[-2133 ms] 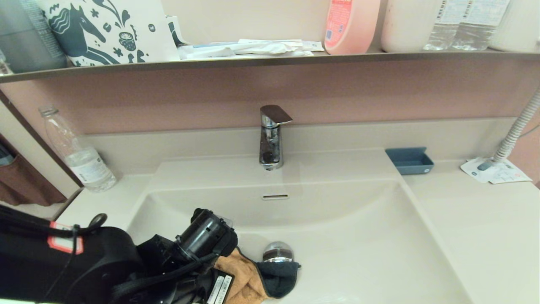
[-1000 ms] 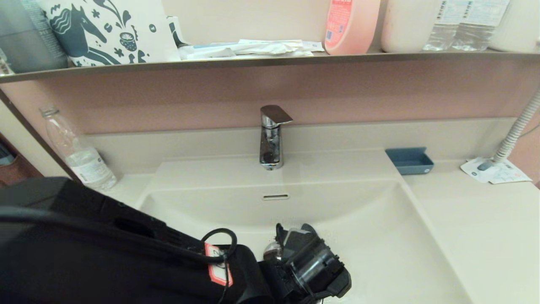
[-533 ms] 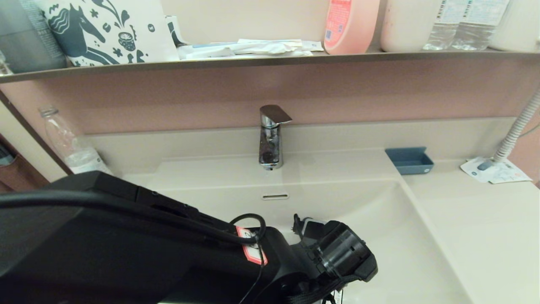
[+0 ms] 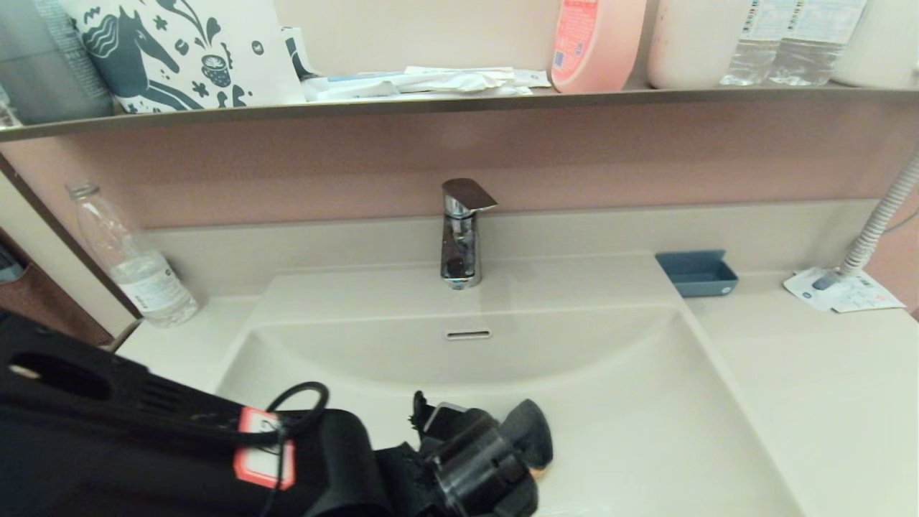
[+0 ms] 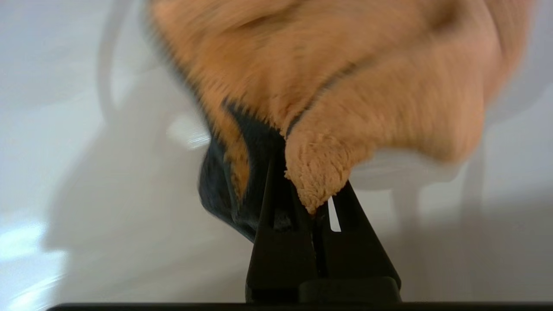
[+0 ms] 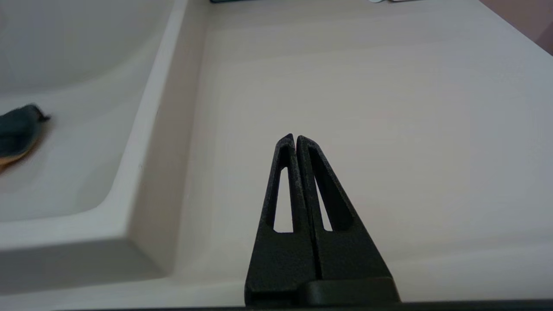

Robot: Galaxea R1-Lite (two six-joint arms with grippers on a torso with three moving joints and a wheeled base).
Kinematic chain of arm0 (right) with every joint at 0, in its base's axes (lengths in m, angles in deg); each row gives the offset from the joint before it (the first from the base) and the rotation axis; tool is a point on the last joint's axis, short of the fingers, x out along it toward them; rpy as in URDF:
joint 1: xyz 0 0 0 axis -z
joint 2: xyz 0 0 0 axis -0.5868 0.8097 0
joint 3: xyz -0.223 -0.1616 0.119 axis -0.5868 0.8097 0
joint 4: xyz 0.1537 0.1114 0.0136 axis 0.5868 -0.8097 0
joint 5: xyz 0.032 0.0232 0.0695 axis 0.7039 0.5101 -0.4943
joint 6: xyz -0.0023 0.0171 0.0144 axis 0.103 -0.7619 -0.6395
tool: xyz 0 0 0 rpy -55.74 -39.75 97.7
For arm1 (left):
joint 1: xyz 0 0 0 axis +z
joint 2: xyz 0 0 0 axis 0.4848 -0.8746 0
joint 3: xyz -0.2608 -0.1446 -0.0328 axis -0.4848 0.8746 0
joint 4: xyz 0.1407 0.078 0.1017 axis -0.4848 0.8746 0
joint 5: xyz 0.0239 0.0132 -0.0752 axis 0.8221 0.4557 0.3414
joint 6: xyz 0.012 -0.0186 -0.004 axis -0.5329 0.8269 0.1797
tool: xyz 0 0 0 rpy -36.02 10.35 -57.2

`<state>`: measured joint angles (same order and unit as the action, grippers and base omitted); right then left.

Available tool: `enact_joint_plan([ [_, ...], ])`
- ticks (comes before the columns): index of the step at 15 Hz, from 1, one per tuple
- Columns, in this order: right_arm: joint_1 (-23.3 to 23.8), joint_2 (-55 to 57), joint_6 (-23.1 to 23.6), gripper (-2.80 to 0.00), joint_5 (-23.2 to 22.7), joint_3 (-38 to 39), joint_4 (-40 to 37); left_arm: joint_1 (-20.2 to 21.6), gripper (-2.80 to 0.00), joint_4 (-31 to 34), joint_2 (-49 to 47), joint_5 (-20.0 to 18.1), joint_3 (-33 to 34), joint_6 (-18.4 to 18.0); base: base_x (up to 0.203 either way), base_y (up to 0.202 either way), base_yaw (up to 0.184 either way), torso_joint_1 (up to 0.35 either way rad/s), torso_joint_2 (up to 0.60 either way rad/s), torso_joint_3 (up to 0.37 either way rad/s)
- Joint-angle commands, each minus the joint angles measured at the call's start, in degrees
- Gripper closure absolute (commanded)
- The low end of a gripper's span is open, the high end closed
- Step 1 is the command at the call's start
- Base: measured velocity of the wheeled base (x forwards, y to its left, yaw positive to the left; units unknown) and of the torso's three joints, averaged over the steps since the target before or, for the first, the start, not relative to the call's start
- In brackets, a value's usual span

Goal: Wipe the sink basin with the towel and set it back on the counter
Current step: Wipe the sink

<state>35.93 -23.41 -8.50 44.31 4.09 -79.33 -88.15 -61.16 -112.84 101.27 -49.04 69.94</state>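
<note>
The yellow-orange towel (image 5: 345, 86) with its grey-blue edge (image 5: 224, 181) is pinched in my left gripper (image 5: 302, 190), which is shut on it and presses it on the floor of the sink basin (image 4: 632, 402). In the head view the left arm (image 4: 215, 459) reaches in from the front left. It hides the drain plug and most of the towel (image 4: 530, 434). My right gripper (image 6: 295, 138) is shut and empty, parked over the counter (image 6: 367, 86) right of the sink basin (image 6: 65, 172). From that wrist the towel (image 6: 17, 134) shows at the edge.
A chrome faucet (image 4: 459, 230) stands behind the basin. A small blue tray (image 4: 696, 273), papers (image 4: 840, 291) and a ribbed hose (image 4: 879, 215) are at the back right. A water bottle (image 4: 133, 258) stands at the back left. A dark shelf (image 4: 459, 100) runs overhead.
The left arm swept the towel rightward across the basin floor, past the drain. It has since swung back left and toward the front. The right gripper's earlier state is not shown.
</note>
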Motion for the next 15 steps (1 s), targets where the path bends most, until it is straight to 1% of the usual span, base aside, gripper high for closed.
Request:
enact_joint_plan([
  [1,0.0,0.0,-0.1,0.0,0.0,0.0,0.0,4.9,0.0,-0.4,6.8,0.1,5.6,-3.2,0.0,0.0,0.0,0.0,0.0,0.0],
  [2,0.0,0.0,0.0,0.0,0.0,0.0,0.0,8.2,0.0,-2.0,7.7,0.0,8.3,-6.3,0.0,0.0,0.0,0.0,0.0,0.0],
  [3,0.0,0.0,0.0,0.0,0.0,0.0,0.0,11.5,0.0,-5.6,7.9,-0.2,10.3,-9.4,0.0,0.0,0.0,0.0,0.0,0.0],
  [4,0.0,0.0,-0.1,0.0,0.0,0.0,0.1,14.7,0.0,-10.2,7.7,-0.5,12.0,-13.1,0.0,0.0,0.0,0.0,0.0,0.0],
  [6,0.0,0.0,0.0,0.0,0.0,0.0,0.0,20.7,0.0,-21.6,5.5,-2.4,14.2,-21.1,0.0,0.0,0.0,0.0,0.0,0.0],
  [7,0.0,0.0,-0.1,0.0,0.0,0.0,0.0,22.2,0.0,-24.9,3.5,-2.8,14.4,-23.1,0.0,0.0,0.0,0.0,0.0,0.0],
  [8,0.0,0.0,0.0,0.0,0.0,0.0,0.0,23.0,0.0,-27.6,2.0,-3.0,14.0,-24.1,0.0,0.0,0.0,0.0,0.0,0.0],
  [9,0.0,0.0,-0.1,0.0,0.0,0.0,0.0,23.1,0.0,-28.6,1.3,-3.0,13.1,-24.4,0.0,0.0,0.0,0.0,0.0,0.0],
  [12,0.0,0.0,0.0,0.0,0.0,0.0,0.0,22.5,0.0,-28.7,1.9,-2.9,9.9,-24.2,0.0,0.0,0.0,0.0,0.0,0.0],
  [15,0.0,0.0,0.0,0.0,0.0,0.0,0.1,19.3,0.0,-26.6,7.9,-2.3,10.1,-23.6,0.0,0.0,0.0,0.0,0.0,0.0],
])
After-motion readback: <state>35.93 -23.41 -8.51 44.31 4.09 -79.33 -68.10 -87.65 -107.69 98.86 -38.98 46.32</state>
